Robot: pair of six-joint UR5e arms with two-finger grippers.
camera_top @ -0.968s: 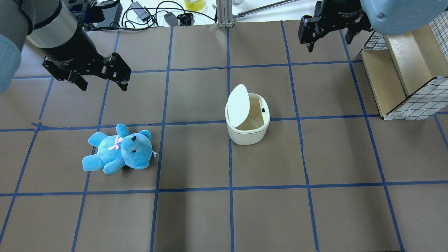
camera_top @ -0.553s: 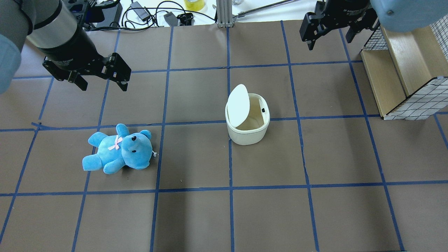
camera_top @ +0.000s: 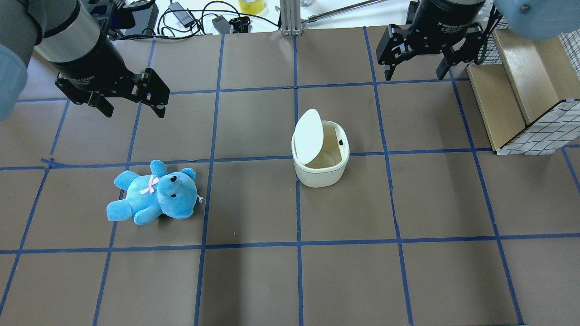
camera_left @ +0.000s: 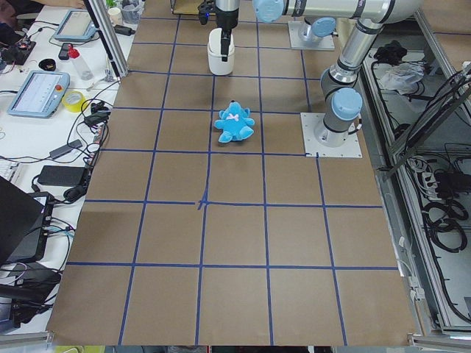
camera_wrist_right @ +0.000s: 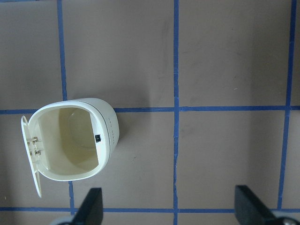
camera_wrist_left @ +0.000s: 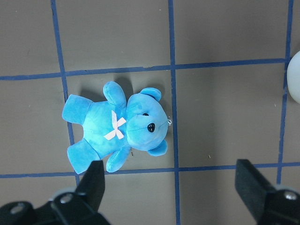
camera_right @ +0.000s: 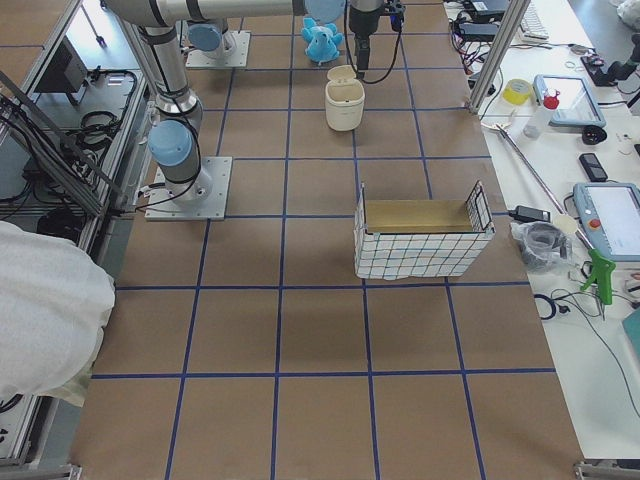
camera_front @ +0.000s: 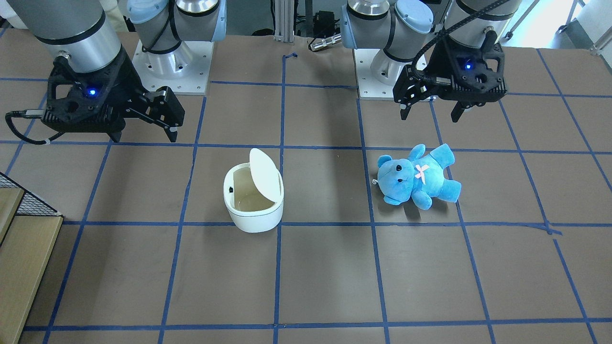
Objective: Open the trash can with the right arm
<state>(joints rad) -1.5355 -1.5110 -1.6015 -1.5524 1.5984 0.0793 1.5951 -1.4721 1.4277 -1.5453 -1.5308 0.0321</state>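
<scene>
The white trash can stands mid-table with its lid tipped up on the left side, showing the beige inside. It also shows in the front view and in the right wrist view. My right gripper is open and empty. It hangs high over the far right of the table, well clear of the can, and shows in the front view too. My left gripper is open and empty above the far left, with its fingers on the far side of the blue teddy.
A blue teddy bear lies on its back left of the can. A wire-and-wood basket stands at the right edge, close to my right gripper. Cables and tools lie beyond the far table edge.
My right gripper has turned at its wrist and shifted a little at the far right. The can, its raised lid, the teddy and my left arm have not moved.
</scene>
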